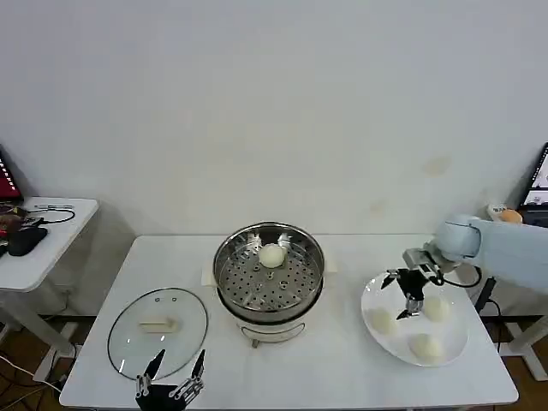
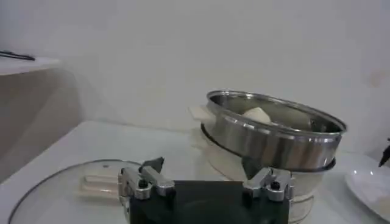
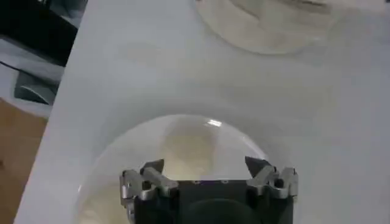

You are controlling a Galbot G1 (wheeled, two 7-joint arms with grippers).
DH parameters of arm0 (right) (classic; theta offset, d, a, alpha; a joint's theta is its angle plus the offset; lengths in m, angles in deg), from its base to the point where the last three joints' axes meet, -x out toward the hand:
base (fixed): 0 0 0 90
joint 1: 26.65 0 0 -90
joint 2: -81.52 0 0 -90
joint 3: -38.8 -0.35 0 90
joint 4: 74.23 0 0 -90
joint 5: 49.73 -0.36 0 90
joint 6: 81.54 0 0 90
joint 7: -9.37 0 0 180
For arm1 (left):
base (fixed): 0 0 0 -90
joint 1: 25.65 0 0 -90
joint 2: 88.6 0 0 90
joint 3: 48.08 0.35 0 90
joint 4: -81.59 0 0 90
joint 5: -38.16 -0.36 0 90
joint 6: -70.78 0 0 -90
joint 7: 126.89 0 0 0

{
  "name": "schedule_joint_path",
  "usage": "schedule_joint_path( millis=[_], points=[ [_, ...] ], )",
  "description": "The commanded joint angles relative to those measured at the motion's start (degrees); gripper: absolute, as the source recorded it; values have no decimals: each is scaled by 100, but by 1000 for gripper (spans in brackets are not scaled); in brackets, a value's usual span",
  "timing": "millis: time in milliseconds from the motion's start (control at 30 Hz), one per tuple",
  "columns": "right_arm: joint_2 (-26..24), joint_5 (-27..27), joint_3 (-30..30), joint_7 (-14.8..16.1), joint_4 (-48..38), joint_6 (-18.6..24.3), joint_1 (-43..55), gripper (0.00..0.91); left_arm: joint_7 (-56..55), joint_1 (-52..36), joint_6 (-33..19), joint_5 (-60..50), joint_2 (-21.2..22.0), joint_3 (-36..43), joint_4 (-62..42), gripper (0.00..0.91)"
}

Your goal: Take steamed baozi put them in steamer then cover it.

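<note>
Looking down from the head camera, I've got the steamer (image 1: 269, 272) sitting dead centre on the white table (image 1: 342, 368), and one baozi (image 1: 271, 255) already lies inside it, up toward the basket's 12 o'clock wall. From the left wrist camera that same bun (image 2: 257, 114) just peeks over the shiny rim (image 2: 274, 131).

My right gripper (image 1: 408, 298) hovers over the white plate (image 1: 445, 349), which sits at 3 o'clock from the steamer. Its fingers are spread apart with nothing between them, pointing down at the plate's 10 o'clock side. Three buns lie on that plate: one (image 1: 381, 321) at 9 o'clock, one (image 1: 437, 308) at 1 o'clock, one (image 1: 425, 346) at 6 o'clock. Through the right wrist camera, the spread fingertips (image 3: 208, 171) frame a pale bun (image 3: 186, 149) on the plate directly below.

My left gripper (image 1: 175, 370) hovers high at the table's near edge, fingers parted and empty, at the 6 o'clock rim of the cover (image 1: 157, 330). That glass lid lies flat on the table at 8 o'clock from the steamer, white handle (image 1: 157, 325) up.
</note>
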Motion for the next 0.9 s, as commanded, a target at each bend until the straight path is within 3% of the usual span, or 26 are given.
schedule_joint_path(
  millis=[33,600,733,900],
  points=[
    [-15,50,-58,12,-45,0,-229,907,0,2,1,2,0,-3,-3,907],
    [84,328,-607,1,-371,66,-1002,907,7,53,7,9,5,-57,29,907],
    [117,371,-670,5,-465,75,-1072,715,6,57,9,12,8,-62,31,907],
    [118,373,-731,4,-495,94,-1102,715,5,60,9,14,7,-56,26,907]
  ],
)
